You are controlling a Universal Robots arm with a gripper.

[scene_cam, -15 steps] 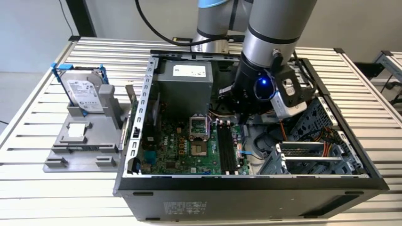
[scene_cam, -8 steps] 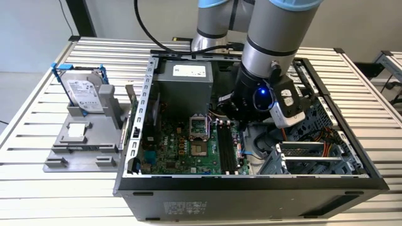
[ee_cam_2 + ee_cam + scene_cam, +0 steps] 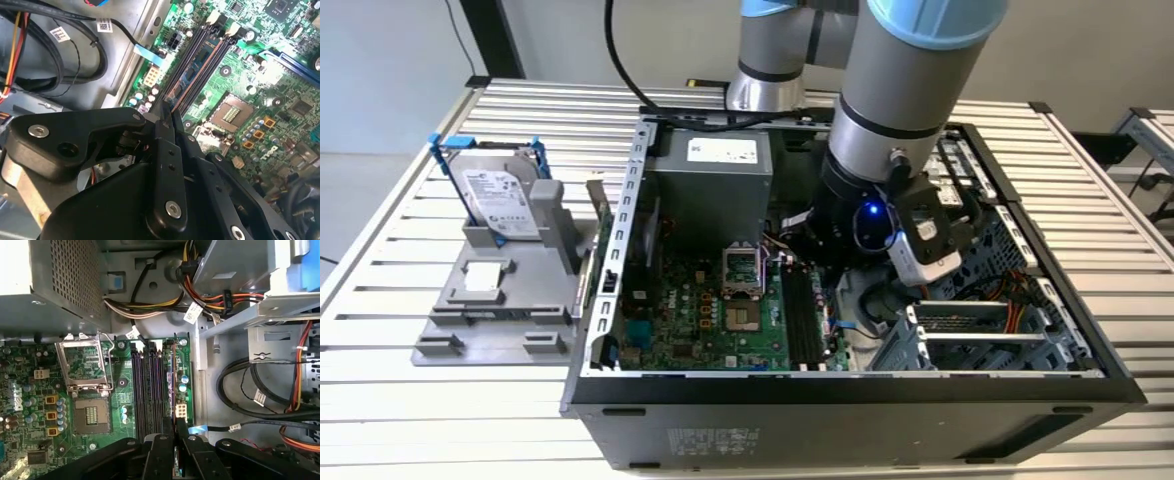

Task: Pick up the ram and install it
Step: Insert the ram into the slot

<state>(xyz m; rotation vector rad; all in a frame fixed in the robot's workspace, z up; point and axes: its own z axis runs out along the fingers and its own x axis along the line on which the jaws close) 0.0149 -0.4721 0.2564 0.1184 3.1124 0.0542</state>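
The gripper (image 3: 179, 426) is deep inside the open computer case (image 3: 854, 425) with its jaws drawn narrow. From the first wrist view I judge them pinched on the ram (image 3: 170, 385), gripped near its middle. The stick shows edge-on as a thin bluish strip running straight out from the fingertips. Its long axis lies parallel to the memory slots (image 3: 139, 390). It sits over, or already in, the slot nearest the cable side of the motherboard (image 3: 707, 325); I cannot tell whether it is pressed home. So the stick lies directly under the jaws, lined up with that slot.

Just beside it, the other slots look bare. Past them is the processor socket (image 3: 90, 390) with its metal frame. On the opposite side, just off the board's edge, thick black cables (image 3: 240, 390) curl across the case floor, near the jaws but apart from the stick. Beyond the slots' far end, the grey power supply (image 3: 707, 180) stands at the case's back corner.

Outside the case, on the table (image 3: 387, 420) toward the exterior view's left, a green card (image 3: 596, 215) stands on edge beside the case wall. Farther off, a hard drive (image 3: 494, 195) in a blue frame rests on a grey stand (image 3: 487, 295).
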